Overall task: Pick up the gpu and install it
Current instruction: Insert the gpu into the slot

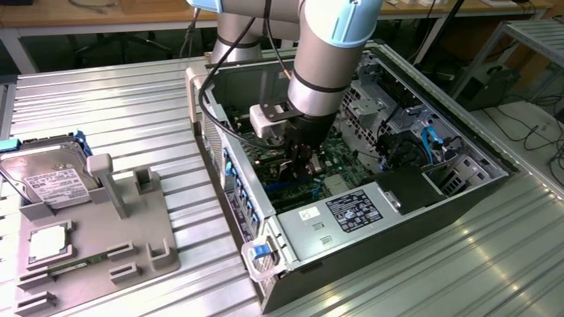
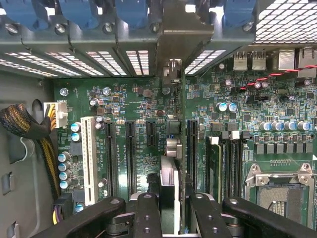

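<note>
Pincer [image 2: 168,210] is hanging inside the open PC case [image 1: 458,198], fingers [image 2: 148,213] clamped on the gpu [image 2: 168,193], which it is holding edge-on, upright, over the motherboard [image 2: 138,104]. In the wrist view the card is running away from the pincer toward the rear slot brackets [image 2: 171,29], sitting between two of the black expansion slots [image 2: 130,153]; can't tell whether the edge connector is touching a slot or hovering just above.

Handling read: the card is looking thick and stiff, a board with tall parts on its face, so no sag, but brittle under twist. Parts on its faces are fragile, so the grip belongs on the top edge or flat faces near the middle, as it seems to be now. Pushing should be going straight down, evenly along its length; any tilt risks jamming the connector or bending the bracket end.

In the exterior view the case is lying on its side on the ribbed metal worktop [image 1: 105,99], towards the exterior view's right. Grey parts fixture [image 1: 115,224] with the silver hard drive [image 1: 49,175] is sitting near the worktop's edge at the exterior view's left, well apart.
</note>
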Motion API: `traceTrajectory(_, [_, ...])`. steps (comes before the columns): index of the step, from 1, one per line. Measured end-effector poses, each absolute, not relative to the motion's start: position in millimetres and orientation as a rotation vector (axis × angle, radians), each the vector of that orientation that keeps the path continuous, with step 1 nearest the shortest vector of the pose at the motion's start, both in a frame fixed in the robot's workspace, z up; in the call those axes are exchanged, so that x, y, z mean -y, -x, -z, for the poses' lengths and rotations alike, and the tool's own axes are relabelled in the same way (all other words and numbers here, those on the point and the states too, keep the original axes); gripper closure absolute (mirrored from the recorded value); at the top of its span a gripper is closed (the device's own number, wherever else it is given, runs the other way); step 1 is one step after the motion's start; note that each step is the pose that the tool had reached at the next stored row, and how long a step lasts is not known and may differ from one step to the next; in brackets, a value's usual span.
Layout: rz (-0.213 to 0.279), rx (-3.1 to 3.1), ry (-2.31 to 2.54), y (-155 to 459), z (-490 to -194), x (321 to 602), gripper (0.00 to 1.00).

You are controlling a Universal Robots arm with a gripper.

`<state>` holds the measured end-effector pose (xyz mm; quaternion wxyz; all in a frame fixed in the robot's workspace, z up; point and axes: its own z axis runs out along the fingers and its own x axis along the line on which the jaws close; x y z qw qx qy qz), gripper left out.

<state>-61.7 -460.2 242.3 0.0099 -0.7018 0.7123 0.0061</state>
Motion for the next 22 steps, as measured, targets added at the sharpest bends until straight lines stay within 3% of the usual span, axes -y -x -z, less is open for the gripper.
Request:
traceTrajectory(6, [0.011,-2.237,2.204,61.6,-242.3,458.5,0.72])
traceTrajectory(22, [0.01,-2.236,2.204,58.4,-241.1,457.7,0.72])
